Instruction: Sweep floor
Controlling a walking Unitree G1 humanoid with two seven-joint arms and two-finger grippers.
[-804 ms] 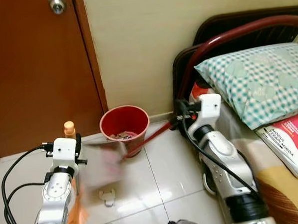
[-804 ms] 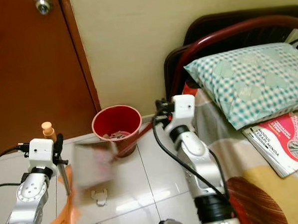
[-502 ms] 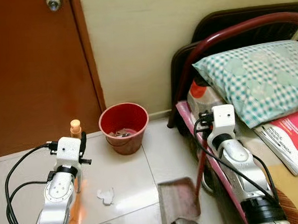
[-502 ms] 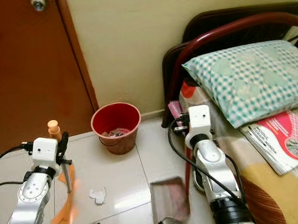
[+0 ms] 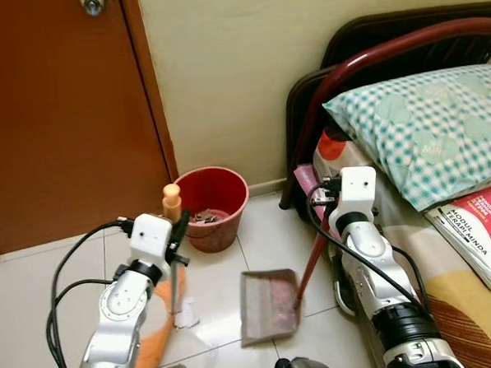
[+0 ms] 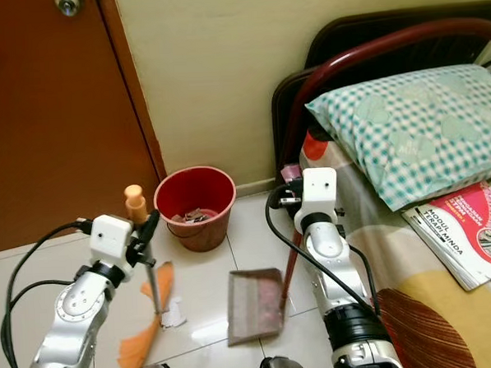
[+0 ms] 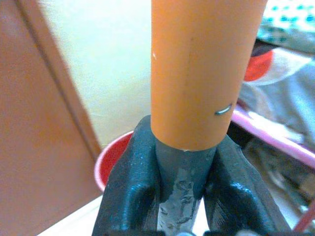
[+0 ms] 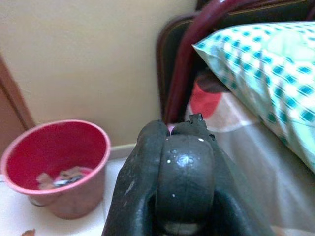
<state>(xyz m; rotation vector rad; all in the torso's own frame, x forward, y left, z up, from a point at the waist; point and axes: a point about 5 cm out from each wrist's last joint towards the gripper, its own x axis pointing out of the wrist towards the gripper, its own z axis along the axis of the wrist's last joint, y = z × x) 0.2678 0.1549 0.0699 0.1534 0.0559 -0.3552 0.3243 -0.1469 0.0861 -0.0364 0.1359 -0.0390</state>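
Dustpan point(image 5: 268, 302) now flat on floor, nearer paper scrap point(image 5: 185, 316); left hand point(image 5: 179, 230) clamps orange-bristled broom point(image 5: 155, 345), right hand point(image 5: 318, 190) grips dustpan handle; red bucket point(image 5: 213, 206) holds litter

An orange broom point(image 6: 147, 271) stands nearly upright on the pale tiled floor point(image 6: 224, 251), its capped handle top raised, its grey shaft running down to splayed orange bristles point(image 6: 138, 342) that trail across the tiles. A crumpled scrap of white paper point(image 6: 171, 313) lies against the shaft's lower end. Just beside it, a dustpan point(image 6: 253, 305) rests flat on the tiles, its long dark red handle point(image 6: 289, 260) rising slantwise. A red bucket point(image 6: 195, 207) holding scraps stands near the wall.
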